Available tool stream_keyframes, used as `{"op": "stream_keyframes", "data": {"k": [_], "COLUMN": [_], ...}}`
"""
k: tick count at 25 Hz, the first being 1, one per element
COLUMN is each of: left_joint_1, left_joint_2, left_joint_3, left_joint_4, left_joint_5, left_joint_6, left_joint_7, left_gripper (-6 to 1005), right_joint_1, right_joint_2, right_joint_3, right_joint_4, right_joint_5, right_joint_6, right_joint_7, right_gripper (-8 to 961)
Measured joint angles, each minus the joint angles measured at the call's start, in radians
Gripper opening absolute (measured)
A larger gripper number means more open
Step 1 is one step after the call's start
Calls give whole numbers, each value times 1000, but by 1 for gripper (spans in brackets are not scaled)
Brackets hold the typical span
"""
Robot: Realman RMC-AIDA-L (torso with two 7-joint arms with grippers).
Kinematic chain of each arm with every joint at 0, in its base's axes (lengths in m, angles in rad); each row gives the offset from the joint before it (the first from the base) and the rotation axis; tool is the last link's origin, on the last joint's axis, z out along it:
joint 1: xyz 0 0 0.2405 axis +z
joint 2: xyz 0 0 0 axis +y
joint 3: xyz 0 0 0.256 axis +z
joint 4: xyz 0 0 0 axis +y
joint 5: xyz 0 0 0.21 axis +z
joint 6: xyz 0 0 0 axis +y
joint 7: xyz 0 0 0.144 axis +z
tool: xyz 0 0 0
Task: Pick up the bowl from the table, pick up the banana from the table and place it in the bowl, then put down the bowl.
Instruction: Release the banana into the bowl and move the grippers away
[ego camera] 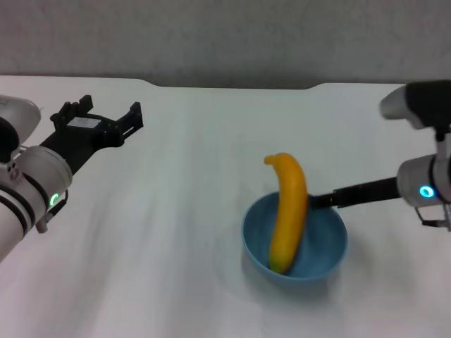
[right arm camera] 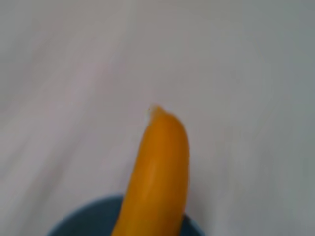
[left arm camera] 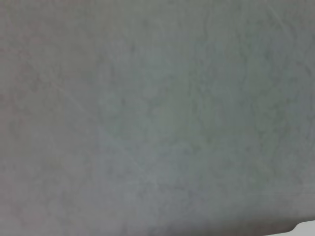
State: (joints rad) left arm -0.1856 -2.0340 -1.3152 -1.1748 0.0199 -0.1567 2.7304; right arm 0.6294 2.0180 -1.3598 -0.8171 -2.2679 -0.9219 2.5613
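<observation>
Tabletop first: the table (ego camera: 155, 211) is plain white and flat, with a shallow notch along its far edge. On it, toward the robot's right, sits the bowl (ego camera: 320, 257), round, deep and light blue with a smooth inside. The banana (ego camera: 287, 211) stands in it, its lower end down against the near inside wall and its curved upper end rising well above the far rim, tilted away from the robot. It is yellow-orange, longer than the bowl is wide; in the right wrist view the banana (right arm camera: 160, 172) fills the middle, with the bowl (right arm camera: 83, 219) a dark-blue arc beneath.

The right gripper (ego camera: 318, 201) reaches in from the right, its dark fingers at the bowl's far rim just beside the banana; whether they clamp the rim or stand apart cannot be told. The left gripper (ego camera: 113, 113) hovers over the table's far left, well apart from the bowl, fingers spread and holding nothing.
</observation>
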Motion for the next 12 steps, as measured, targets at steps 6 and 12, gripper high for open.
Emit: {"op": "stream_keyframes", "data": {"k": [6, 12], "left_joint_1": [5, 11], "left_joint_2": [3, 4], "left_joint_3": [-12, -79], "left_joint_4": [26, 203], "left_joint_5": [0, -1], "left_joint_6": [-8, -270], "left_joint_7": [-28, -130], "left_gripper": [908, 908], "right_joint_1": [-134, -259], "right_joint_2": [-3, -4], "right_joint_3": [10, 55], "right_joint_4": [-205, -296], "right_joint_5": [38, 333], "right_joint_6": [-40, -14], "right_joint_7": [-47, -317], "right_gripper": [699, 846]}}
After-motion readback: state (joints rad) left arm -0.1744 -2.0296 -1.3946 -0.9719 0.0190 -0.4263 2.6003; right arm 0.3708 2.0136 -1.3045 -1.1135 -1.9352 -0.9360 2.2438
